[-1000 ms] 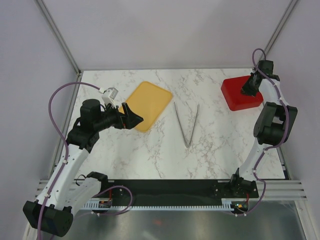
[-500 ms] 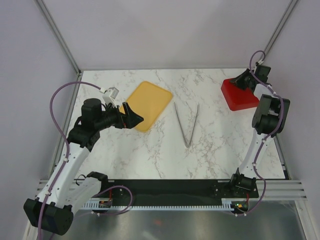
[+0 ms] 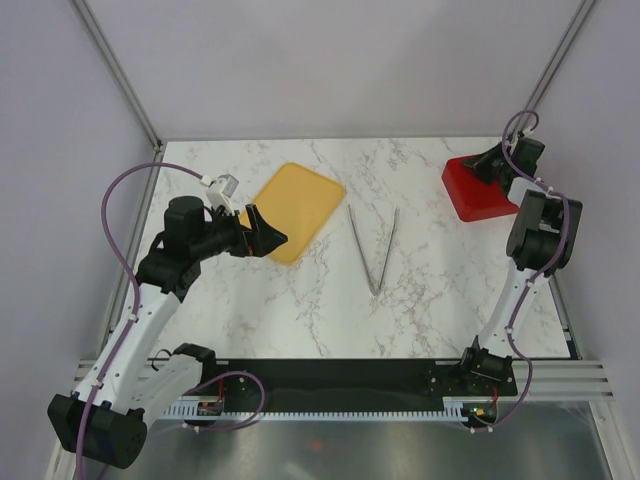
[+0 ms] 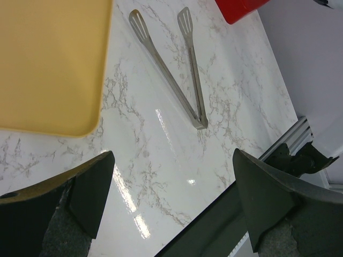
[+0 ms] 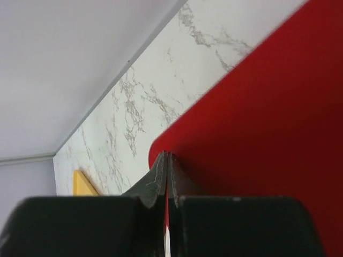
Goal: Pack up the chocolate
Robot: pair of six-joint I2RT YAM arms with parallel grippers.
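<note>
Since a second ago the right arm has moved toward the far left; its wrist, which pointed down over the red box (image 3: 478, 198), now lies low over the box's far part, and the right end effector (image 3: 484, 166) has gone from partly apart to fingers pressed together; nothing can be made out between them. The left arm, yellow-orange tray (image 3: 296, 206) and tongs (image 3: 373, 250) lie as before.

The chocolate cannot be made out in any view, so neither where the pieces are, which way they point, nor how they lie relative to either end effector can be told. The right wrist view shows only a plain red surface and one rounded corner of the box past the closed tips; the box's near-right part is hidden behind the arm.

The left end effector (image 3: 267, 236) hangs with fingers wide apart over the tray's near corner, holding nothing. The tongs lie on the counter (image 3: 300, 300) between tray and box, hinge near, the two slotted ends far.
</note>
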